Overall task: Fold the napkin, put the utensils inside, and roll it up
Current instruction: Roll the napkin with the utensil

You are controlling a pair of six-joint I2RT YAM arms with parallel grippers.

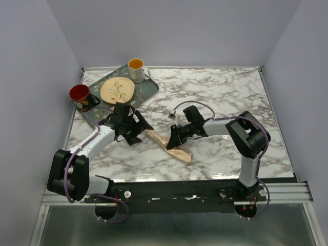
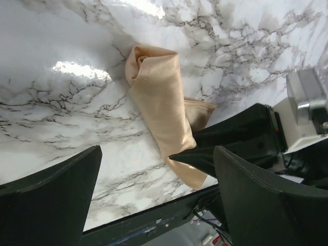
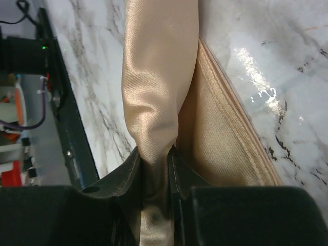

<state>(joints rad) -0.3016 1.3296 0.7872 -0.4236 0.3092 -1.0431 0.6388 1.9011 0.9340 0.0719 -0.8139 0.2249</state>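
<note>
The right claw is pressed together on the napkin, pinching the rolled tube across its middle. A flat hemmed flap lies beside the roll on the table. The left claw stands spread wide just off the napkin's far-left end, touching nothing. From its own camera, that end shows as a curled spiral. No utensils show anywhere; whether they sit inside the roll cannot be told.

The step in hand looks like finishing the roll. To do it well, the right claw should keep its pinch firm and turn the tube over the loose flap so the hem ends underneath. The left claw could come in on the curled end to steady it, so the tube does not twist or slacken.

The table's near edge runs close to the napkin's near end, so rolling should head away from it. Bare marble lies open on the napkin's far and right sides. The tray of dishes sits well apart, beyond the napkin's far-left end.
</note>
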